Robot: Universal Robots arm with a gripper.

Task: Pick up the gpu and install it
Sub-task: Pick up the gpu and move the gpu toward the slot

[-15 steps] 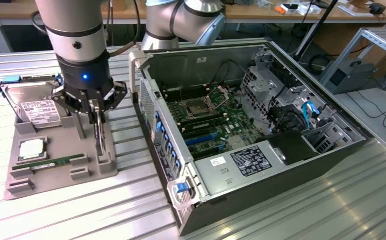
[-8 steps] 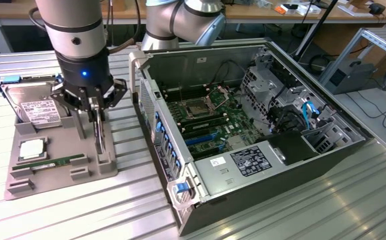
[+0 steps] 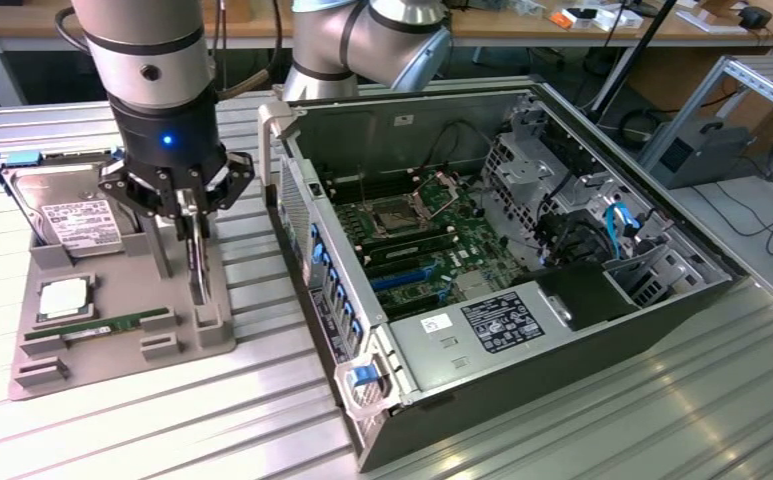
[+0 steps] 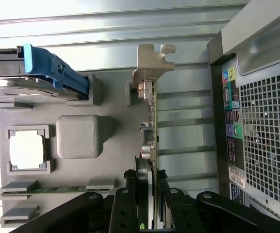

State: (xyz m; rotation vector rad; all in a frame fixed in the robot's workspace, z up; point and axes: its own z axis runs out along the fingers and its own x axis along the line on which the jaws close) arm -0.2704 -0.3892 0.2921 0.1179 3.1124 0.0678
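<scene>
Where the grey holder tray (image 3: 106,352) sits at the exterior view's left, we see the hard drive (image 3: 77,218), a processor chip (image 3: 63,299) and the green memory stick (image 3: 109,325) slotted in. Beside them our gripper (image 3: 189,232) clamps the gpu (image 3: 199,275), which stands on edge at the tray's right side with its silver bracket (image 4: 152,60) clear of the fingers (image 4: 128,194). The open computer case (image 3: 493,250) lies further right.
</scene>
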